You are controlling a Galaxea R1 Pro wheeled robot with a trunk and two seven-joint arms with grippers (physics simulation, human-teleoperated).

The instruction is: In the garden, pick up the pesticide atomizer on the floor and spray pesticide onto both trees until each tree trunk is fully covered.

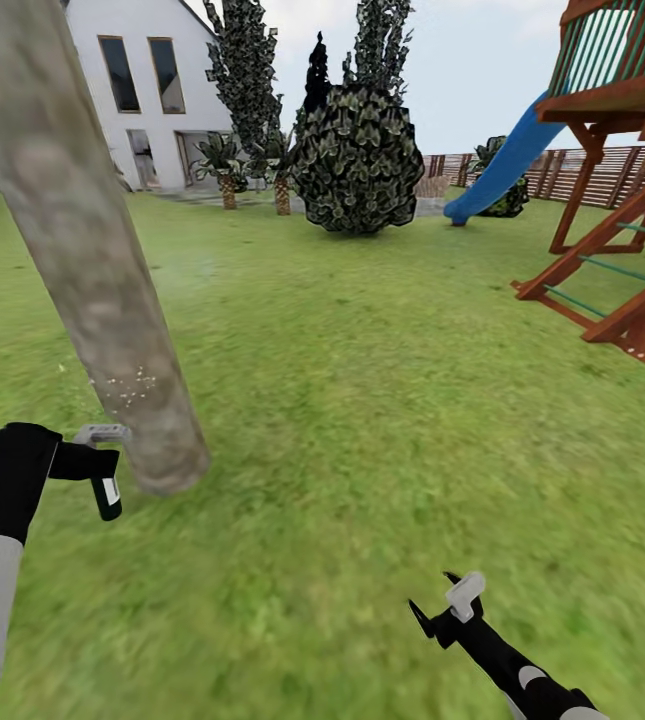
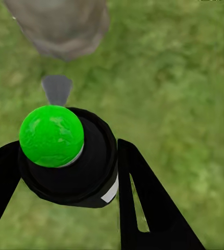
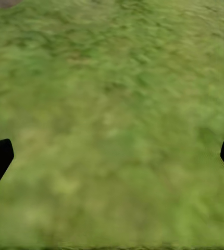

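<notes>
The pesticide atomizer (image 2: 70, 161) — black body, green cap — sits clamped between the fingers of the left claw (image 1: 102, 470), just beside the base of the tree trunk (image 1: 82, 250), whose bark carries pale specks near the nozzle. The right claw (image 1: 437, 600) hangs low over the lawn (image 1: 382, 400), fingers spread apart. Beyond stand a round shrub (image 1: 357, 160) and a wooden play frame (image 1: 622, 200).
</notes>
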